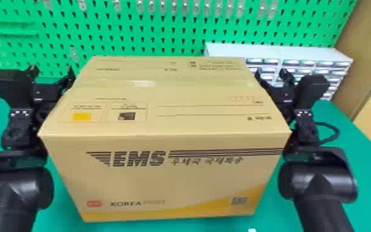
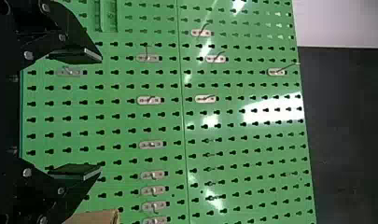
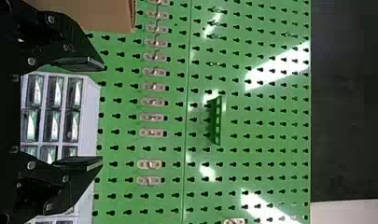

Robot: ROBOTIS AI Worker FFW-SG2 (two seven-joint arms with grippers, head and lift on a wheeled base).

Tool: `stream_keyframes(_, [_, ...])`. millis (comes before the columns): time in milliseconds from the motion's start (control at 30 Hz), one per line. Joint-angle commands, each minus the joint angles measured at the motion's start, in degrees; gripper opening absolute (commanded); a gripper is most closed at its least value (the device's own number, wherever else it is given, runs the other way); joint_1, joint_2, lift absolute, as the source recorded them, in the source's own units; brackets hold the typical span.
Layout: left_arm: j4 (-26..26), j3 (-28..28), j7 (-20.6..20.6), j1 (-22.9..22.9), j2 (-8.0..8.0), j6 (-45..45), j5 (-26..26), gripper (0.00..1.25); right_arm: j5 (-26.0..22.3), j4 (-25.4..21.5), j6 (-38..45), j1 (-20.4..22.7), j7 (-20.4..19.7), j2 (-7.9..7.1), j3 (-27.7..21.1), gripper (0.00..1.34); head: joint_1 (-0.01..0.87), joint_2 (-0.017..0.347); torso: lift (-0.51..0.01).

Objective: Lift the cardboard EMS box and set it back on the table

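Plainly, the cardboard EMS box [image 1: 163,179] was between the left pincer [image 1: 51,68] and right pincer [image 1: 270,72]. Both had fingers spread apart.

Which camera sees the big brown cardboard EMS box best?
The head view, because the big brown cardboard EMS box shows its whole top and printed front there. The left wrist view and right wrist view each catch a small piece of it.

Bright light leaves white glare on the green pegboard [image 2: 242,154] in both wrist views.
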Motion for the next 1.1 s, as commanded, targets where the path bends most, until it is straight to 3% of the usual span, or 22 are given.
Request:
stream_keyframes(0, [0.0, -0.1, 0.0, 0.1, -0.06, 0.0, 0.0, 0.83, 0.1, 0.0, 0.1, 0.1, 0.0, 0.13, 0.0, 0.80, 0.678, -0.014, -0.089])
stream_keyframes(1067, [1.1, -0.3, 0.0, 0.8, -0.06, 0.1, 0.6, 0.83, 0.0, 1.5, 1.0, 1.2, 0.0, -0.23, -0.7, 0.80, 0.678, -0.014, -0.089])
